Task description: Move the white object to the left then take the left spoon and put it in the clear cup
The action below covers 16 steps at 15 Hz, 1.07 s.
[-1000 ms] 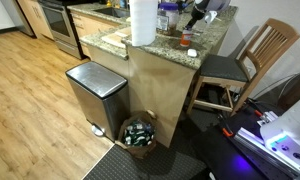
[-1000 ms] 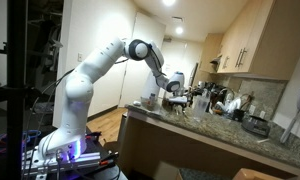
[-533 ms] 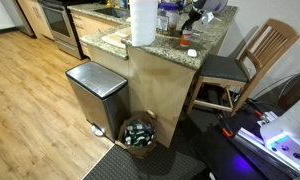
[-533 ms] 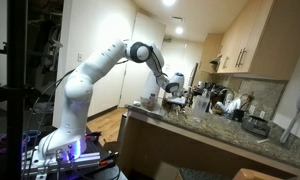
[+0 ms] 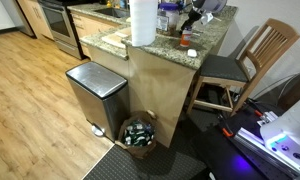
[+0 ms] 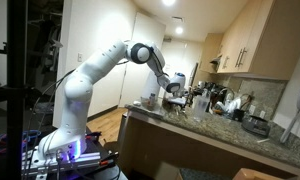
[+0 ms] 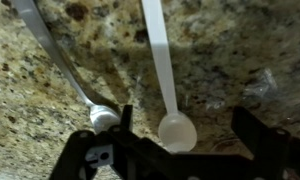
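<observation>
In the wrist view two spoons lie side by side on the granite counter (image 7: 50, 120). A white plastic spoon (image 7: 176, 130) has its bowl towards me and its handle running away. A metal spoon (image 7: 102, 117) lies to its left. My gripper (image 7: 190, 132) is open just above the counter, its black fingers (image 7: 125, 118) on either side of the white spoon's bowl without touching it. In an exterior view a small white object (image 5: 191, 52) sits near the counter's edge, below the gripper (image 5: 195, 16). I cannot pick out the clear cup with certainty.
A tall paper-towel roll (image 5: 142, 22) stands on the counter beside bottles and jars (image 5: 168, 16). A crinkled clear scrap (image 7: 258, 88) lies right of the spoons. Below the counter are a steel bin (image 5: 95, 90), a basket (image 5: 140, 132) and a wooden chair (image 5: 252, 55).
</observation>
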Each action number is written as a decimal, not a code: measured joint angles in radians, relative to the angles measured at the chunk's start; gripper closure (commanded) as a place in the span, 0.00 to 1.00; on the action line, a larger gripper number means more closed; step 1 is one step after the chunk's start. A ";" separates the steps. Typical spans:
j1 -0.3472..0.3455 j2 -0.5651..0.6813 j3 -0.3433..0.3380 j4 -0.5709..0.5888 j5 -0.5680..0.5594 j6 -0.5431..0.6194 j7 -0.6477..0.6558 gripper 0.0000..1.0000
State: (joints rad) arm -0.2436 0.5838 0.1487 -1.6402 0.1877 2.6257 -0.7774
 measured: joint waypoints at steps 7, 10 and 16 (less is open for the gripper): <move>-0.002 -0.002 0.004 0.035 0.035 -0.082 0.023 0.82; -0.004 -0.002 0.002 0.039 0.036 -0.082 0.027 1.00; -0.020 -0.002 -0.001 0.038 0.045 -0.073 0.040 1.00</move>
State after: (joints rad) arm -0.2639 0.5818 0.1474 -1.6026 0.2325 2.5529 -0.7374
